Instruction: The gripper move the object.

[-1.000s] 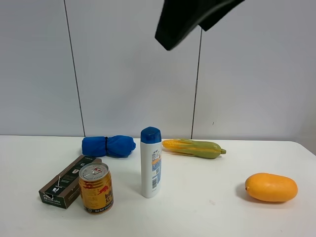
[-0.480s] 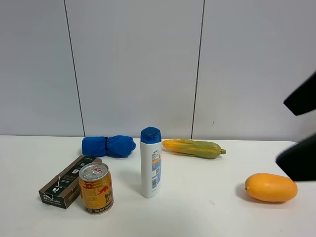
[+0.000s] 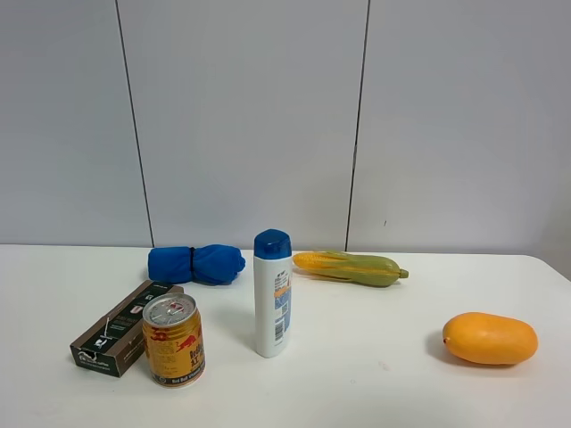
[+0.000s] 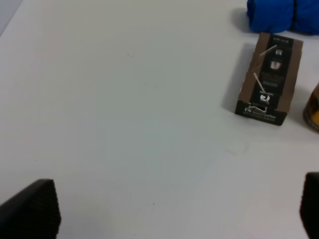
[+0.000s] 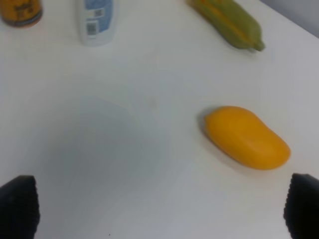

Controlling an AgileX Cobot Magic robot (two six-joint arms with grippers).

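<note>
The gold-yellow Red Bull can (image 3: 174, 341) stands upright at the front left of the white table, touching nothing but close to a dark box. A sliver of it shows in the left wrist view (image 4: 314, 113), and its lower part shows in the right wrist view (image 5: 20, 12). No gripper shows in the exterior high view. My left gripper (image 4: 172, 209) is open and empty above bare table, well away from the can. My right gripper (image 5: 160, 204) is open and empty above the table near the mango, far from the can.
A dark brown box (image 3: 120, 339) lies just left of the can. A white shampoo bottle (image 3: 272, 294) stands at the middle. A blue cloth roll (image 3: 196, 264) and a corn cob (image 3: 350, 267) lie at the back. An orange mango (image 3: 491, 338) lies at the right.
A black part of the arm swept from the top of the exterior view to its right edge, then left the view. The objects on the table have not moved.
</note>
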